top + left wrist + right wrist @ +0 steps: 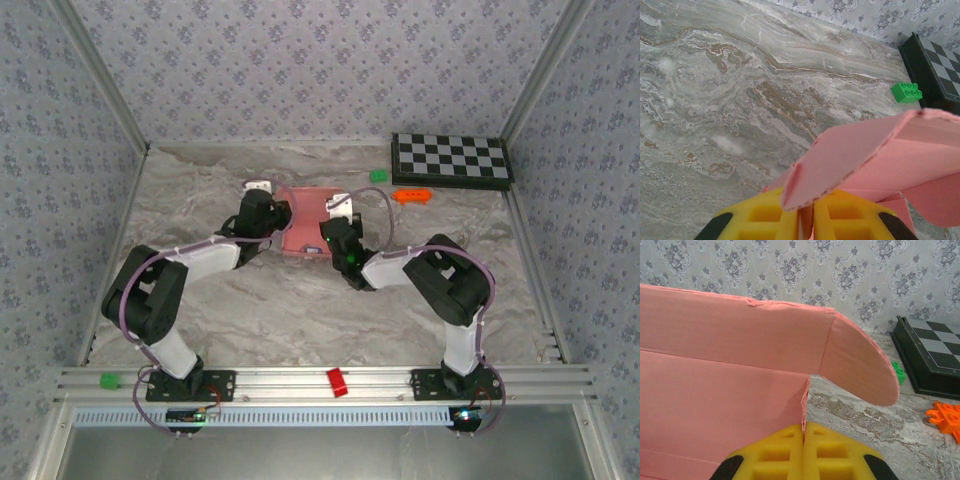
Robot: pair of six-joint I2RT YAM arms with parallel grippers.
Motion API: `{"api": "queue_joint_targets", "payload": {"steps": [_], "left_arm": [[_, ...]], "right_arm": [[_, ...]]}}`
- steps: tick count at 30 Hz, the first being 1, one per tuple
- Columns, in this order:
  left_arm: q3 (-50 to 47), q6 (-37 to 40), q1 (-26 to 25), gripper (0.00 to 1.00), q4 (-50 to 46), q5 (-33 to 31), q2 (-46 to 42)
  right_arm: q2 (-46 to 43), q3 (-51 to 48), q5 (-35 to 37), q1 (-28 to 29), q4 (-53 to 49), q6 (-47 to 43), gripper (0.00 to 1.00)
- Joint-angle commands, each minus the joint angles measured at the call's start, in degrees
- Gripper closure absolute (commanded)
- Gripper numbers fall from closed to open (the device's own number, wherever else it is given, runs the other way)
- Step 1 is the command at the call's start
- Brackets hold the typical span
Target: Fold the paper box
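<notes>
The pink paper box (305, 215) lies half-formed in the middle of the marble table, between my two grippers. My left gripper (272, 226) is at its left side. In the left wrist view its yellow fingers (765, 215) stand close together with a pink card wall in the narrow slot between them, and a raised flap (865, 145) overhangs their tips. My right gripper (335, 235) is at the box's right side. Its jaws (804, 427) are pressed together on the edge of an upright pink wall (715, 390), and a rounded flap (860, 365) juts out to the right.
A checkerboard (450, 157) sits at the back right, with a green brick (379, 175) and an orange toy (412, 196) in front of it. A red block (337, 382) and another green brick (109, 380) rest on the near rail. Patterned walls enclose the table.
</notes>
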Motion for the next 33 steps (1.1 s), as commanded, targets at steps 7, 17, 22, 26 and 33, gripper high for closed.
{"api": "queue_joint_targets", "payload": {"steps": [7,17,22,26,33], "left_arm": [[-3.56,-1.89,-1.0,0.85,1.92,-0.13,-2.5],[-6.56,-2.55,-1.5,0.84,2.21,0.1,-3.79],[-7.7,-2.68,-1.57,0.83,2.15,0.04,-4.62],[-8.22,-2.84,-1.57,0.83,2.04,0.15,-4.85],[-8.55,-3.73,-1.63,0.83,2.1,1.44,-4.87]], "right_arm": [[0.09,-1.96,2.63,2.18,1.21,-0.95,0.95],[-0.18,-3.45,3.98,3.82,0.7,0.0,0.91],[-0.53,-3.99,4.68,4.56,0.3,0.28,0.9],[-0.77,-4.34,5.17,4.97,0.02,0.63,0.9],[-1.39,-5.18,5.62,5.52,-0.53,1.24,0.9]]}}
